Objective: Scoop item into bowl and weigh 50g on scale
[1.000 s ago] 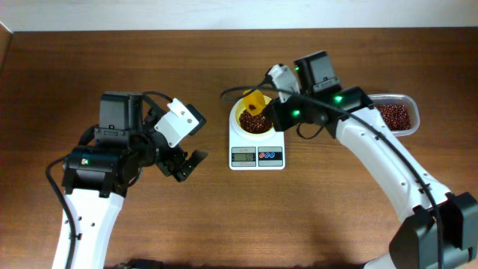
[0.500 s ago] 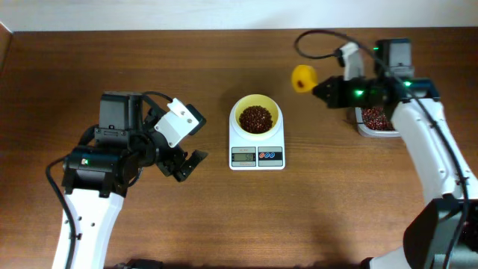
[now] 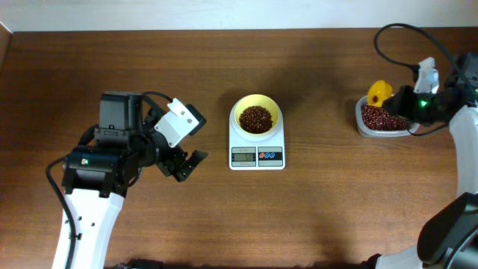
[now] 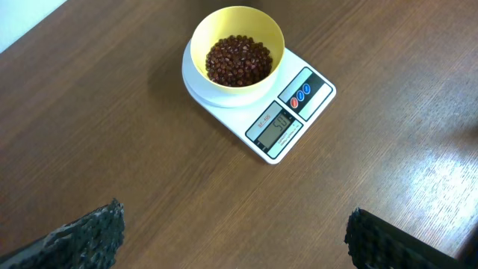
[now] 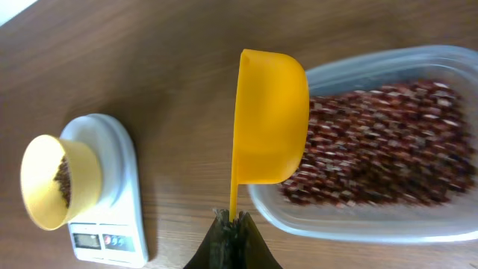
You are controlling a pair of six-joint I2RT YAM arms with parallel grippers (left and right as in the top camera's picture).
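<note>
The pale yellow bowl (image 3: 257, 117) holds a heap of dark red-brown beans (image 3: 255, 118) and sits on the white scale (image 3: 257, 155) at the table's middle. Bowl (image 4: 237, 52) and scale (image 4: 287, 123) also show in the left wrist view, and in the right wrist view the bowl (image 5: 51, 183) is on the scale (image 5: 112, 224). My right gripper (image 5: 233, 221) is shut on the handle of a yellow scoop (image 5: 269, 116), held over the left end of the clear tub of beans (image 5: 388, 142). My left gripper (image 3: 187, 161) is open and empty, left of the scale.
The clear plastic tub (image 3: 382, 119) of beans stands at the far right of the table, with the scoop (image 3: 379, 93) above its left end. The right arm's cable arcs above it. The table's far edge runs along the top.
My right gripper carried the scoop from over the bowl to the right, to the clear tub. The tub has not moved. The left arm has not moved.
</note>
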